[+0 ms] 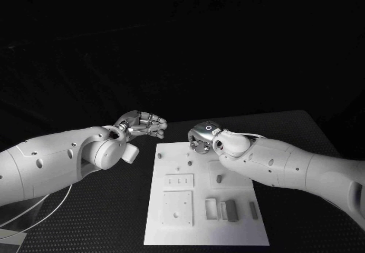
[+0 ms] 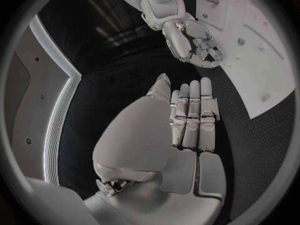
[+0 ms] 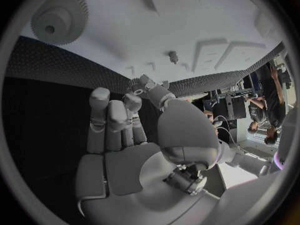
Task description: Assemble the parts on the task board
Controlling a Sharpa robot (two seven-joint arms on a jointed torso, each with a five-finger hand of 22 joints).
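The white task board (image 1: 171,232) lies in the middle of the black table. Several small grey parts rest on its near right area, among them a block (image 1: 230,210) and a thin bar (image 1: 253,210); another small part (image 1: 219,179) sits mid-board. My right hand (image 1: 204,136) hovers over the board's far edge, fingers loosely bent and holding a small grey part. Its wrist view shows a toothed gear (image 3: 59,22) and a small peg (image 3: 173,57) on the board. My left hand (image 1: 143,125) hangs just beyond the board's far left corner, fingers side by side and nothing in them (image 2: 190,117).
Two raised square plates (image 1: 179,181) (image 1: 176,207) stand on the board's left half. Black mat surrounds the board (image 1: 296,137). A pale cable (image 1: 30,216) runs under my left arm at the table's near left. The two hands are close together, about a hand's width apart.
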